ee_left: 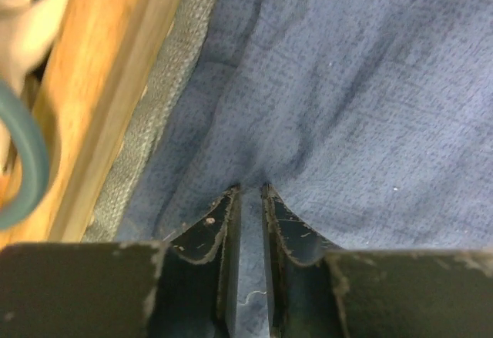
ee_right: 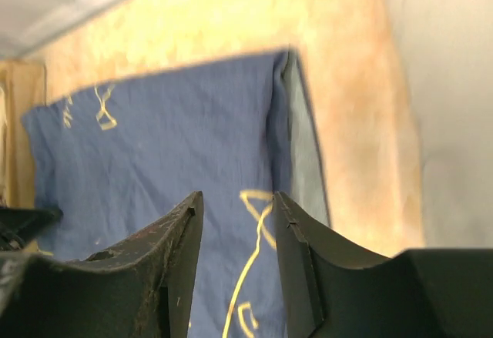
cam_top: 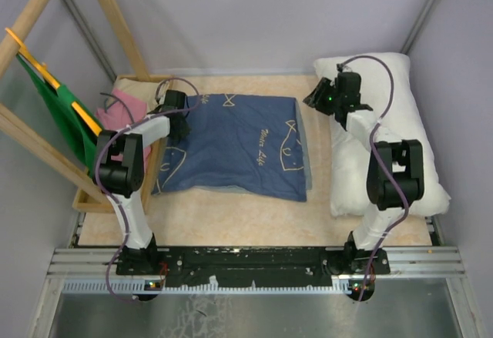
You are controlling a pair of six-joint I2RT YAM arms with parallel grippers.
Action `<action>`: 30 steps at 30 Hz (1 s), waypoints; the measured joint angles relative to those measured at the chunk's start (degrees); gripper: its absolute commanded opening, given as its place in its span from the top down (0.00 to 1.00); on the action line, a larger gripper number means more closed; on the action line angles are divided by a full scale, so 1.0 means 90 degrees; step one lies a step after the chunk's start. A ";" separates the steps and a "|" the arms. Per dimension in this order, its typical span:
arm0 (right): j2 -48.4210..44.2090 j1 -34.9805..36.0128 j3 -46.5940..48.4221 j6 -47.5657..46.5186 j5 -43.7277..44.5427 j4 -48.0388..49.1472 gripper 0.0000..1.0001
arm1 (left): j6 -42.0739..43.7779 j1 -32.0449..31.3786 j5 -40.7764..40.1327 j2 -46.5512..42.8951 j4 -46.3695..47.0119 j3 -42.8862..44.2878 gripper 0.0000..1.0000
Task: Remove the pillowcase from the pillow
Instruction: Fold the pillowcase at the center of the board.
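From above, you see the pillowcase point(cam_top: 231, 145) flat on the desk point(cam_top: 231, 222), long axis running left to right. Its paler open mouth faces right. The left tool point(cam_top: 182, 126) sits on its left edge; the right tool point(cam_top: 314, 98) hangs just past its far right corner. The pillow point(cam_top: 400, 92) lies bare under and behind the right tool, apart from the pillowcase, long axis running near to far.

In your left wrist view, the left tool point(ee_left: 250, 192) is narrow, pinching a puckered fold of pillowcase point(ee_left: 370, 107). A wooden rail point(ee_left: 108, 99) runs just to its left.

In your right wrist view, the right tool point(ee_right: 239, 199) stands parted with nothing between its fingers. The pillowcase point(ee_right: 154, 145) spreads below and ahead of it, its open edge just right of the tool, with bare desk point(ee_right: 347, 84) beyond.
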 measured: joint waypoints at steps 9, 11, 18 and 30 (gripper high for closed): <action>0.1525 -0.0231 0.1005 -0.0095 -0.0474 0.0029 0.68 | 0.0406 0.0121 0.0109 0.0512 -0.0612 0.0918 0.69; 0.1787 -0.0231 0.0976 -0.0090 -0.0631 -0.0007 0.69 | 0.0449 0.0124 0.0107 0.0512 -0.0682 0.0925 0.69; 0.1931 -0.0177 0.0780 -0.0007 -0.1154 0.0265 0.70 | 0.0500 0.0124 0.0095 0.0512 -0.0750 0.0925 0.70; 0.2263 -0.0158 0.0755 0.0080 -0.1375 0.0556 0.67 | 0.0561 0.0121 0.0051 0.0512 -0.0777 0.0925 0.70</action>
